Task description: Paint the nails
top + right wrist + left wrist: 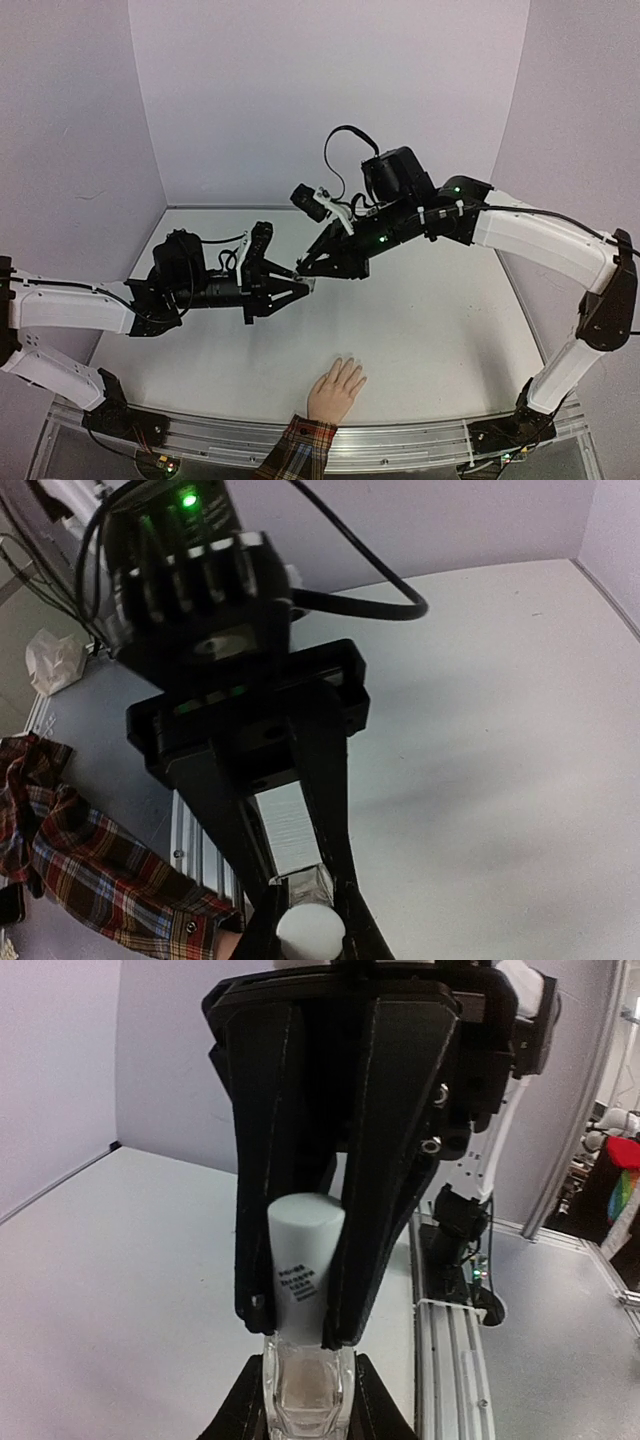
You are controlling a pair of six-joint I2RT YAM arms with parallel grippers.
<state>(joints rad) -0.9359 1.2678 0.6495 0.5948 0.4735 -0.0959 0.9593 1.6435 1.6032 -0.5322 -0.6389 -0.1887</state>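
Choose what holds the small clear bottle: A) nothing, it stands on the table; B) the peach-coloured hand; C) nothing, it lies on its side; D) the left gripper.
D: the left gripper is shut on the clear bottle, up in the air above the table, while the hand lies flat at the near edge.

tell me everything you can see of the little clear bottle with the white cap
The small clear glass bottle with a white cylindrical cap hangs in mid-air, cap on. The left pincer is shut on its clear body; the right pincer flanks the cap, which bears small dark print.
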